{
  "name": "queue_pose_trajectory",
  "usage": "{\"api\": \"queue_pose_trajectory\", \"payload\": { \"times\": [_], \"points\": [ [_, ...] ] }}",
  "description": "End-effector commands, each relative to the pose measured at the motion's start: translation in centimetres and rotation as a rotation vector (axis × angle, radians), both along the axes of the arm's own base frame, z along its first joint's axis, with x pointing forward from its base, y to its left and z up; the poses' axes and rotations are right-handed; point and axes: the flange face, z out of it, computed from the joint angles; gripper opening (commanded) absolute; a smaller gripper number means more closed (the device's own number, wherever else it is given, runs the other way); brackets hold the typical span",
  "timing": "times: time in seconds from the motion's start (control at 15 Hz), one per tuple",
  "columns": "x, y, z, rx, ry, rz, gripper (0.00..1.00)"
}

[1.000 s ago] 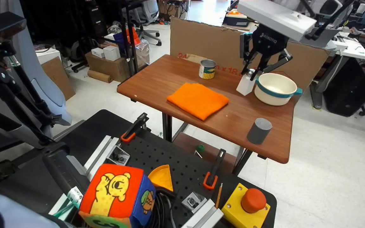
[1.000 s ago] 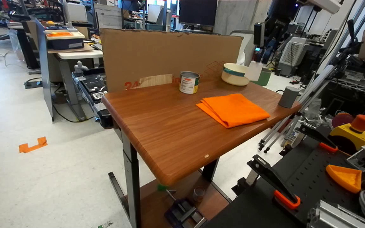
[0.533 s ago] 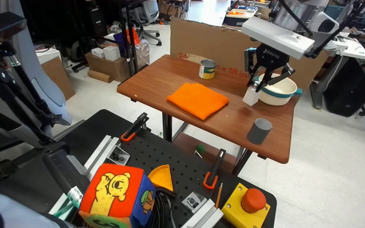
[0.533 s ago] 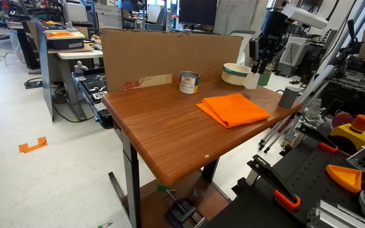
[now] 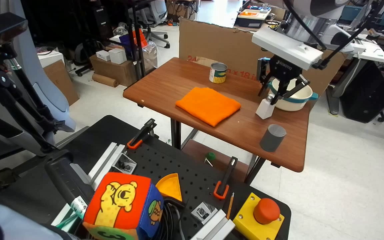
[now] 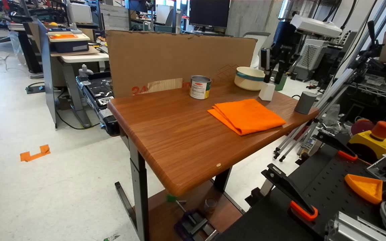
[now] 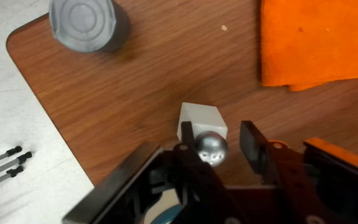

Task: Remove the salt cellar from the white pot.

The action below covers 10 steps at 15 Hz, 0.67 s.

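The salt cellar, a white tapered block with a shiny round metal cap, stands upright on the table in both exterior views [image 5: 264,109] [image 6: 267,92] and in the wrist view [image 7: 203,116]. It is outside the white pot, a wide cream-white pot with a teal band [image 5: 292,104] [image 6: 243,82], beside it on the near side. My gripper [image 5: 268,97] [image 6: 272,81] is open around the cap. In the wrist view [image 7: 217,132] one finger is at the cap's left and the other is apart from it. The pot shows only in part there [image 7: 165,200].
A grey cylindrical cup [image 5: 272,138] stands near the table's front corner. A folded orange cloth [image 5: 208,105] lies mid-table, with a labelled tin can [image 5: 218,73] behind it. A cardboard sheet [image 5: 212,43] stands along the back edge of the wooden table [image 5: 158,90].
My gripper has carried the salt cellar forward and down from beside the pot. The cellar, held above the table before, now stands on it, and the fingers have opened.
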Motion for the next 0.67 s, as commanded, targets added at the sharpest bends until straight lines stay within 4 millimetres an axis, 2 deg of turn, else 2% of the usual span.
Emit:
{"api": "queue_pose_trajectory", "payload": {
  "times": [0.0,0.2,0.27,0.33,0.4,0.47,0.6],
  "points": [
    [-2.9,2.3,5.1,0.151,-0.015,-0.108,0.76],
    [-5.5,3.6,9.5,0.295,-0.089,-0.135,0.97],
    [-6.5,3.9,11.2,0.333,-0.086,-0.201,1.00],
    [-3.5,3.4,8.1,0.262,-0.063,-0.147,0.87],
    [-4.4,3.6,9.8,0.290,-0.077,-0.165,0.96],
    [-5.2,3.8,11.0,0.302,-0.086,-0.172,1.00],
    [-6.1,3.9,11.7,0.310,-0.092,-0.181,1.00]
  ]
}}
